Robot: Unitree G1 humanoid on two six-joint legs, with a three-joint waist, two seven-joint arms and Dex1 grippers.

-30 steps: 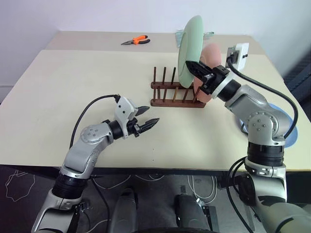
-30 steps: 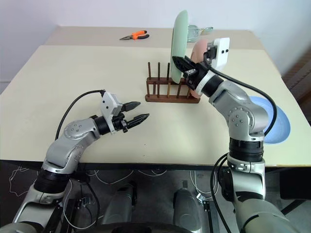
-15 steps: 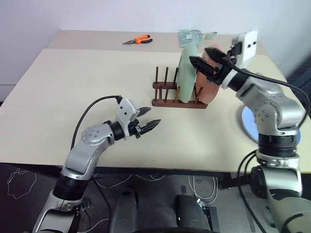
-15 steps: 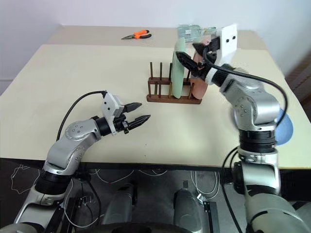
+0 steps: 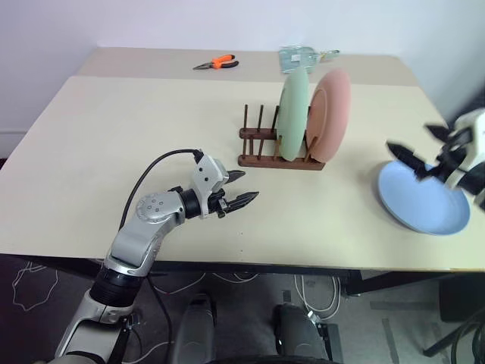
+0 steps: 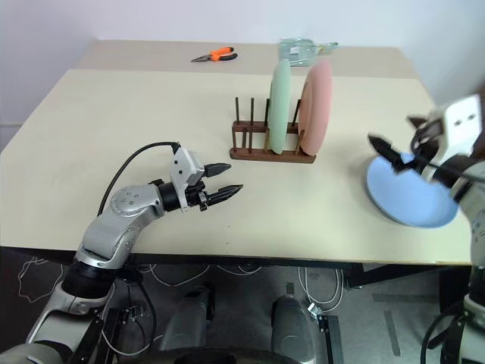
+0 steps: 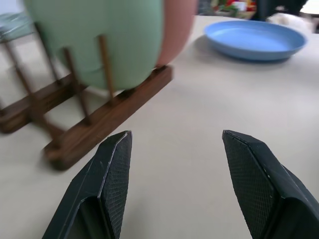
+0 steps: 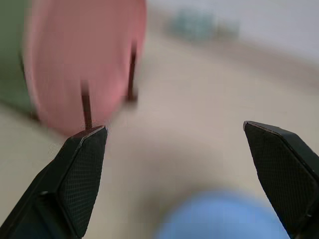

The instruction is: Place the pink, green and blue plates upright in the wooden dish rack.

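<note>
The rack [image 5: 279,149] is sitting just past the counter [image 5: 114,144] centre, toward 12 o'clock. The green plate [image 5: 292,115] and the pink plate [image 5: 329,116] are standing upright in it, side by side, the pink one at the rack's 3 o'clock end; the pegs toward 9 o'clock are standing free. The blue plate [image 5: 421,199] is lying flat at 3 o'clock, well apart from the rack and close to the counter's right and near edges.

The left tool [image 5: 244,187] is hovering over the counter at 7 o'clock of the rack, its fingers [image 7: 113,169] parted and holding nothing, with bare counter all around it. The right tool [image 6: 398,144] is hanging over the blue plate's far rim, its jaws spread wide and gripping nothing. Orange pliers [image 5: 215,64] are lying near the far edge at 11 o'clock, and a small clear object [image 5: 301,56] is lying beyond the rack.
</note>
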